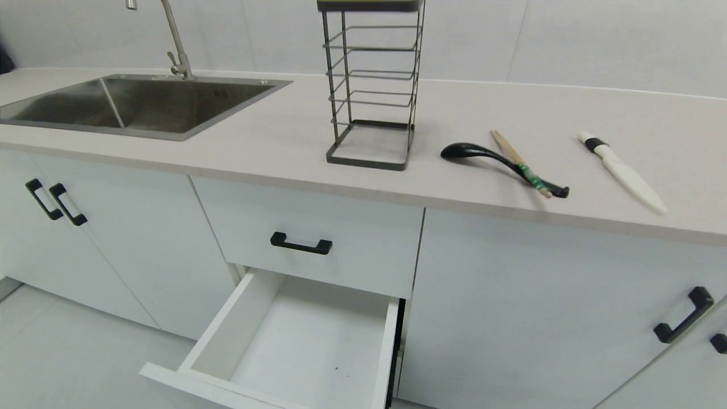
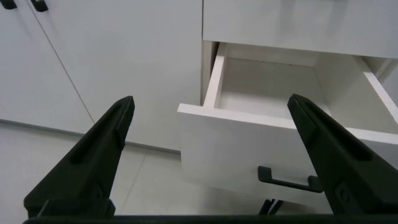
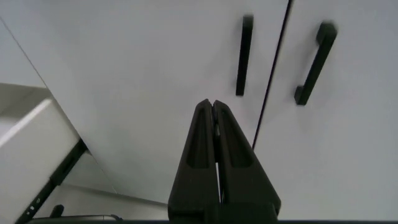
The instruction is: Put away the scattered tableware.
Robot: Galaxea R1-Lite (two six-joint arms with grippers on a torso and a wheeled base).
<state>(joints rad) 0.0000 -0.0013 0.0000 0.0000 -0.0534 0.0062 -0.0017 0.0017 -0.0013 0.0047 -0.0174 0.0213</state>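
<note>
Ladle (image 1: 480, 153), chopsticks (image 1: 507, 149), knife (image 1: 622, 173) on countertop (image 1: 284, 136)

Rack (image 1: 366, 163) top cropped by the upper edge, faucet (image 1: 175, 34) spout cut off likewise, drawer (image 1: 227, 326) front clipped by the lower edge, layering of chopsticks (image 1: 507, 149) and ladle (image 1: 457, 151) not discernible

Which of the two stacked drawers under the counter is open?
The lower drawer, pulled well out with its inside showing; the upper drawer right above it sits flush and shut.
</note>
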